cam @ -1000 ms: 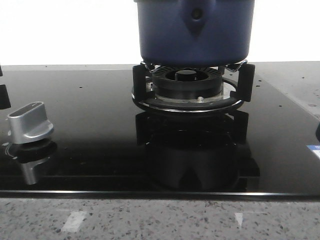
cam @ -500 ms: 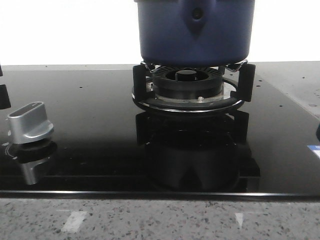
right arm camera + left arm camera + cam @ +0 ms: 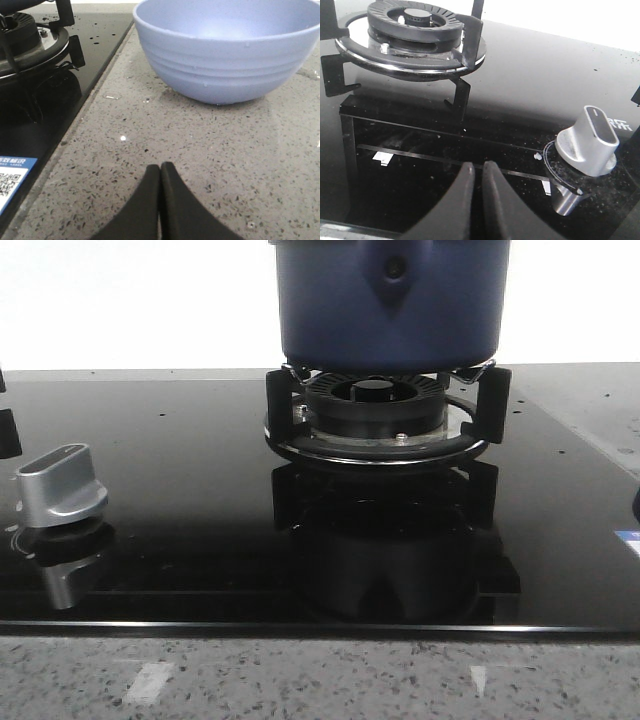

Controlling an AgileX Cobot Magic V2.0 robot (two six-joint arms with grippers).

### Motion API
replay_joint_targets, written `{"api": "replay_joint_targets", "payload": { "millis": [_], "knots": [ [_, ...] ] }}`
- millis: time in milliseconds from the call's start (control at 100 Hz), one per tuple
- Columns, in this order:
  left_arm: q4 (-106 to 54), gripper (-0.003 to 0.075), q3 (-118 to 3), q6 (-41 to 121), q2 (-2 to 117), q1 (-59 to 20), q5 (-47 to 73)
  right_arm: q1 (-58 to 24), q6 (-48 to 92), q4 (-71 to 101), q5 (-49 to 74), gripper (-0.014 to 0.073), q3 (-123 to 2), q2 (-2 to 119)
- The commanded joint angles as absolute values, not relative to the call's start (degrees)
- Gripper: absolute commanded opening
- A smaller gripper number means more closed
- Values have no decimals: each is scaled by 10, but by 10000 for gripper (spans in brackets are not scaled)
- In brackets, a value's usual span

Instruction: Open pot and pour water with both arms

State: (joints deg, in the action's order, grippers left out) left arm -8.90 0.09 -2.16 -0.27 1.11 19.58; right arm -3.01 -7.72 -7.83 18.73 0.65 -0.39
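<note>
We see the pot (image 3: pixel 390 302) sitting on the burner ring (image 3: pixel 378 425) at the back middle of the black glass cooktop (image 3: pixel 180 490); its top is cut by the upper edge of the front view, so we cannot see any lid. The glass in front of the burner is bare up to its front edge, where the speckled stone counter (image 3: pixel 320 680) begins. At the left side of the glass stands a silver knob (image 3: pixel 60 485), well apart from the burner.

In the left wrist view, the left gripper (image 3: pixel 476 182) hangs over the dark glass, its two black fingers almost together with only a thin gap between them, and it holds nothing. The knob (image 3: pixel 587 142) is near it at one side, and a second burner (image 3: pixel 412 35), without any pot, lies further away.

In the right wrist view, the right gripper (image 3: pixel 160 187) is above the stone counter (image 3: pixel 210 165), just beside the edge of the glass, with its fingers pressed together and nothing between them. A light blue bowl (image 3: pixel 230 50) stands on the counter ahead of it, apart from the fingers. A blue sticker (image 3: pixel 12 177) with a code sits at the corner of the glass.
</note>
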Motion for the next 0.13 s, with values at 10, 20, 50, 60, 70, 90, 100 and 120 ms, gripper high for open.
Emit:
{"api": "replay_joint_targets", "payload": {
  "millis": [10,20,50,60,70,90,100,120],
  "knots": [
    [-98,-20,18,-27,-18,12,179,-30,-76,-89,170,-74,21,-17],
    [-98,-20,18,-27,-18,12,179,-30,-76,-89,170,-74,21,-17],
    [-98,-20,18,-27,-18,12,179,-30,-76,-89,170,-74,21,-17],
    [-98,-20,18,-27,-18,12,179,-30,-76,-89,170,-74,21,-17],
    [-98,-20,18,-27,-18,12,179,-30,-76,-89,170,-74,21,-17],
    [-98,-20,18,-27,-18,12,179,-30,-76,-89,171,-74,21,-17],
    [-98,-20,18,-27,-18,12,179,-30,-76,-89,171,-74,21,-17],
    [-98,-20,18,-27,-18,12,179,-30,-76,-89,171,-74,21,-17]
  ]
}}
